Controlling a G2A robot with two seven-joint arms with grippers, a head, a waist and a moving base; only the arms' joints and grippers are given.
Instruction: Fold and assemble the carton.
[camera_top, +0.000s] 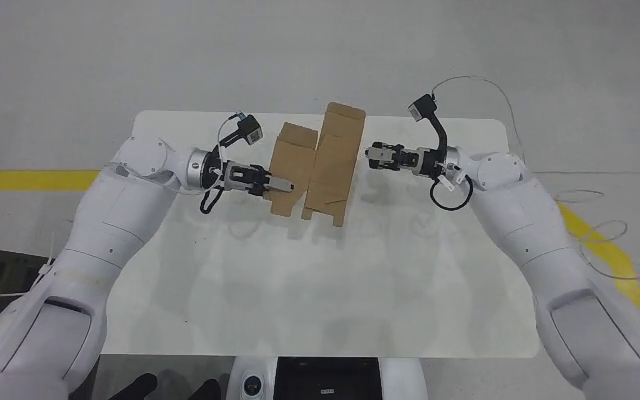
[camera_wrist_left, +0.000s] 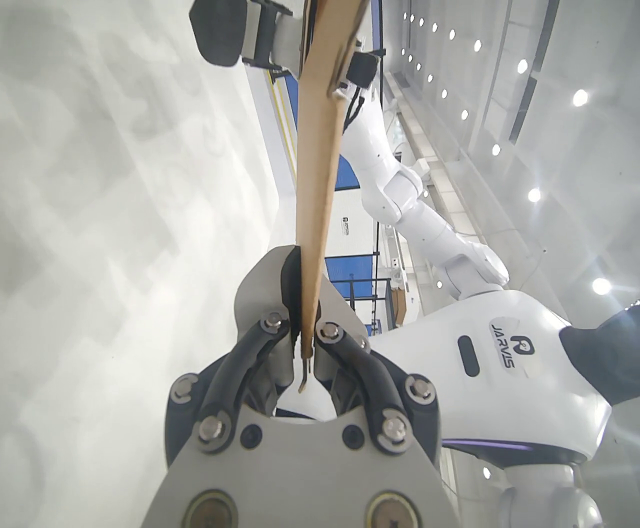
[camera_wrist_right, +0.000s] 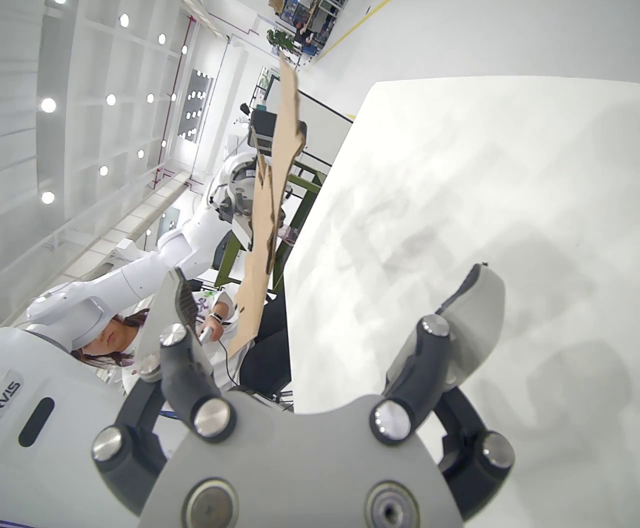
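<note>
A: Over the table (camera_top: 300, 300), top view, how's the carton (camera_top: 320, 165)?
B: Flat, not yet folded.
A: Left wrist?
B: My left claw (camera_wrist_left: 305, 280) pinches its edge.
A: Right wrist?
B: My right claw (camera_wrist_right: 327, 285) is spread, the carton just ahead. I judge all the folding is left.

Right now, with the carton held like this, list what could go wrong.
1. The left claw pinches the flat carton by one edge only, above the table, so it could sag or slip out.
2. The right claw is open, just off the opposite edge; closing in could push the carton rather than grasp it, twisting it in the left claw.
</note>
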